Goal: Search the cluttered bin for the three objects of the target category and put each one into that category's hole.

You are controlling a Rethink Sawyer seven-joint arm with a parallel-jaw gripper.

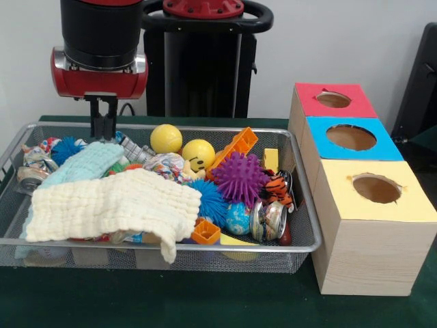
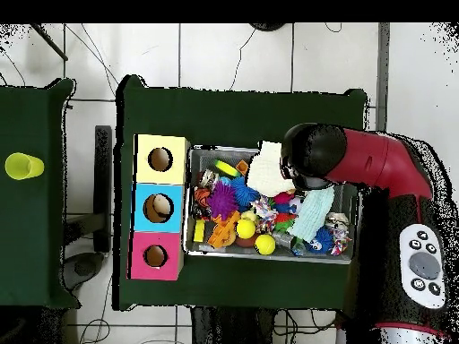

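the red and black arm's gripper (image 1: 104,127) hangs over the left part of the large shallow silver wire-mesh bin (image 1: 304,205), its dark fingers drawn close together with only a sliver between them and nothing held; i read it as closed and empty, parked above the clutter rather than reaching for anything.

going left to right in the front view: a pale blue waffle-weave cloth (image 1: 85,164) and a larger cream waffle-weave cloth (image 1: 113,203) lie draped over the left half of the bin, the cream one spilling over the near rim. they cover whatever sits beneath, so the left side cannot be inspected. a spiky blue rubber ball (image 1: 65,148) pokes out at the far left. mid-bin sit two smooth yellow balls (image 1: 166,139), an orange plastic block (image 1: 235,147), and a spiky purple rubber ball (image 1: 240,178).

of the three plush animals, only the small orange black-striped plush tiger (image 1: 278,186) is plain to see, wedged against the right wall just beside a crushed silver can (image 1: 268,220). the duck and bear are not identifiable; in my judgement they are buried, likely under the cloths.

at the right stands a row of three pale wooden boxes. the red-painted box (image 1: 334,101) is farthest from the camera, its round hole (image 1: 333,100) open and unobstructed, with the blue-painted box (image 1: 349,139) and yellow-painted box (image 1: 375,191) nearer.

in the overhead view the arm's bulk hides the gripper entirely.
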